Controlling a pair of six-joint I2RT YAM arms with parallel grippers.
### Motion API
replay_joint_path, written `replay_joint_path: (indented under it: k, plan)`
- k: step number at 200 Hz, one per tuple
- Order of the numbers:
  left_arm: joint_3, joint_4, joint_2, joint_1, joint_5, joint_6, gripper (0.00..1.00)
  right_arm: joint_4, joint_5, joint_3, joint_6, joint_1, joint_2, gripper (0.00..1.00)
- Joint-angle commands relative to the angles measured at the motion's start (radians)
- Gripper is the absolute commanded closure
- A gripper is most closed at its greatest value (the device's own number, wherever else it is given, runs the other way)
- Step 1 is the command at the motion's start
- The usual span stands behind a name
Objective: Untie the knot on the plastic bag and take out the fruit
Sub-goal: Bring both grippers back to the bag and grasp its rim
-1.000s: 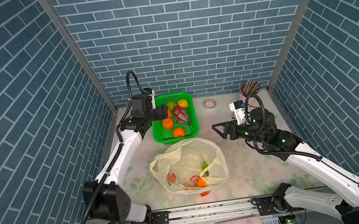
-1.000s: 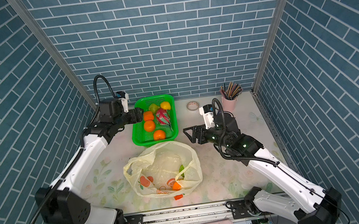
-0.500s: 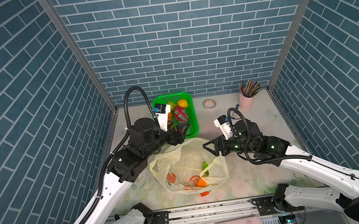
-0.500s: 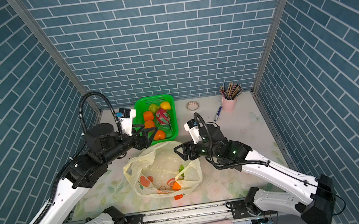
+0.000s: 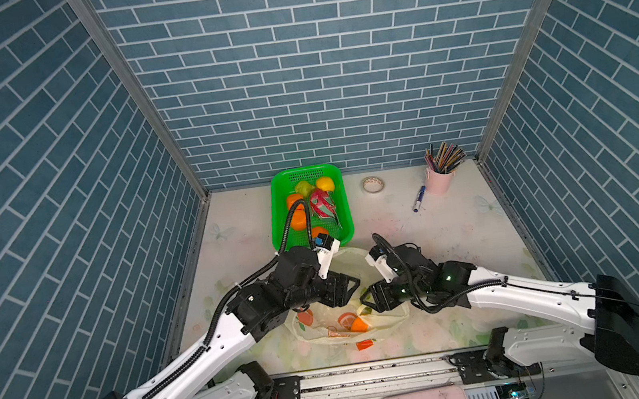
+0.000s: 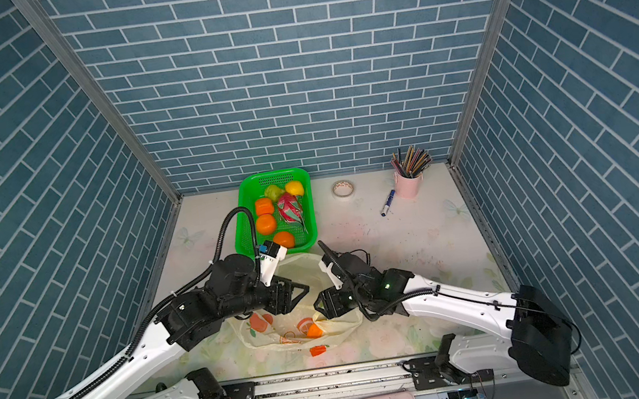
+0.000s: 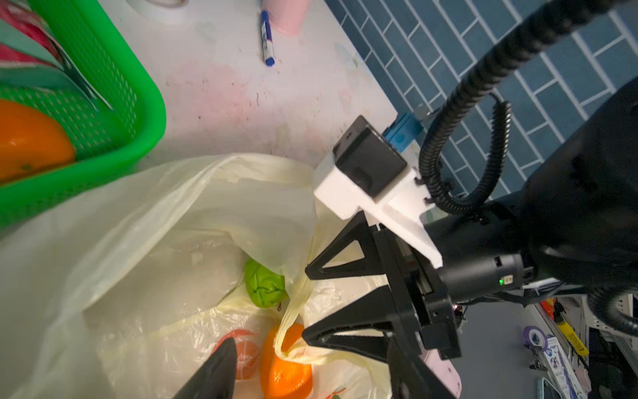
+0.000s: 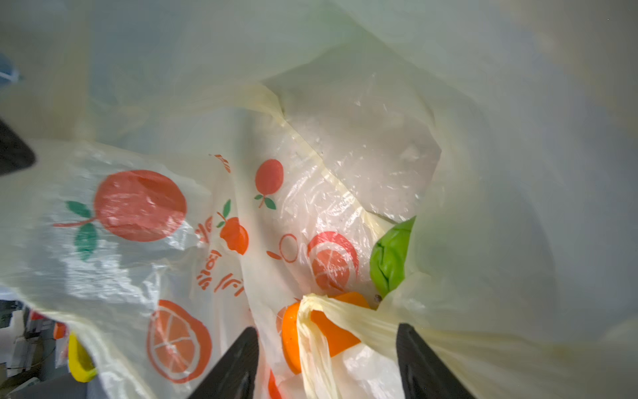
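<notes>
The plastic bag [image 5: 342, 260] lies open-mouthed at the table's front, pale yellow with printed fruit. Inside it are an orange fruit [image 8: 331, 328] and a green one [image 8: 390, 262]. A twisted handle strip [image 8: 310, 331] bends over the orange; I cannot tell whether it is still tied into the knot. My right gripper [image 8: 328, 366] is open and straddles that strip and the orange, its fingers [image 7: 345, 262] showing in the left wrist view. My left gripper [image 5: 353, 290] is open just above the bag's mouth, facing the right gripper [image 5: 365, 303].
A green basket [image 5: 276, 214] at the back holds oranges, a yellow fruit, a green fruit and a dragon fruit [image 5: 323, 206]. Tape roll [image 5: 372, 184], pink pencil cup [image 5: 439, 180] and marker [image 5: 418, 199] lie back right. A small orange scrap [image 5: 365, 344] sits by the bag.
The left arm swung from the basket forward to the bag's mouth. The right arm came forward and left into the bag. Both pairs of jaws have narrowed somewhat.
</notes>
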Motion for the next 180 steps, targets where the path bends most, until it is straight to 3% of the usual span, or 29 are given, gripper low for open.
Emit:
replay_joint_path:
  k: [1, 64, 117, 180]
  plan:
    - [-0.073, 0.112, -0.019, -0.024, 0.0, -0.039, 0.3, -0.08, 0.087, -0.022, 0.015, 0.01, 0.031, 0.36]
    - [-0.227, 0.27, 0.024, -0.141, -0.088, 0.016, 0.25, -0.12, 0.191, -0.146, 0.003, 0.041, 0.064, 0.37]
    - [-0.307, 0.36, 0.059, -0.257, -0.09, 0.051, 0.22, -0.192, 0.303, -0.169, 0.044, 0.044, 0.093, 0.34]
    - [-0.377, 0.396, 0.078, -0.323, -0.165, 0.023, 0.21, -0.195, 0.277, -0.137, 0.037, 0.083, -0.171, 0.26]
